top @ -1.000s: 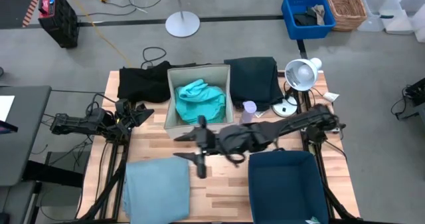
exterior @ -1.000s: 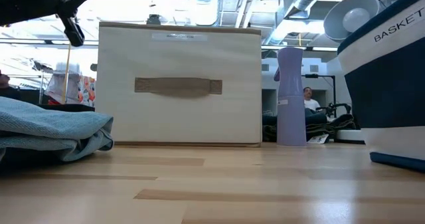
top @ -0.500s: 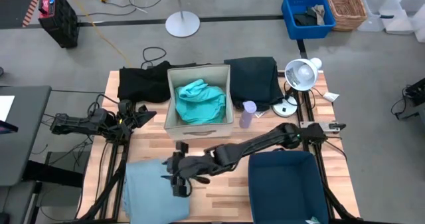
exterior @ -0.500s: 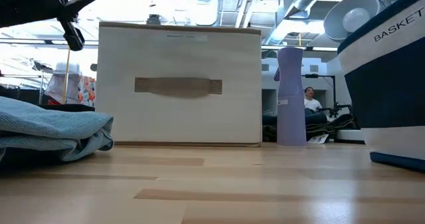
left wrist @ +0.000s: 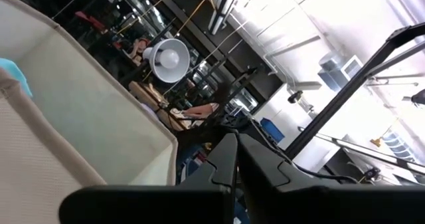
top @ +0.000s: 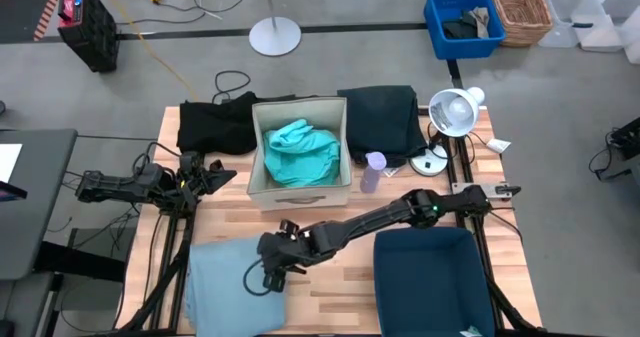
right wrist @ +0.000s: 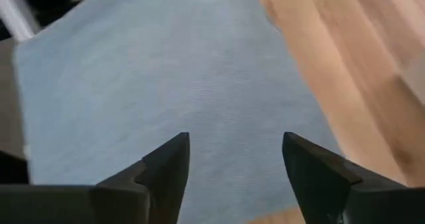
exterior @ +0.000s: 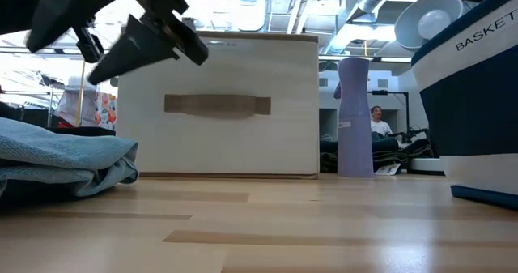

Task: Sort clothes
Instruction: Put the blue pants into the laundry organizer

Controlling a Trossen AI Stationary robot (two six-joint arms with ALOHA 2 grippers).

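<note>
My right gripper (top: 272,273) is open and hangs above the right edge of the pale blue-grey garment (top: 235,285), which lies flat at the table's near left; its open fingers frame the cloth in the right wrist view (right wrist: 236,144). The turquoise garment (top: 300,147) lies inside the beige box (top: 262,182). The black garment (top: 215,125) lies left of the box and the dark green garment (top: 382,117) lies right of it. My left gripper (top: 222,173) is shut and waits at the table's left edge.
The dark navy bin (top: 430,277) stands at the near right under my right arm. A purple spray bottle (top: 373,172) and a desk lamp (top: 452,112) stand right of the box. Bare wood shows between the pale garment and the bin.
My right gripper has gone from in front of the beige box toward the table's near left and down, and now stands over the pale blue-grey garment's right edge, still open. The garments have not moved.
</note>
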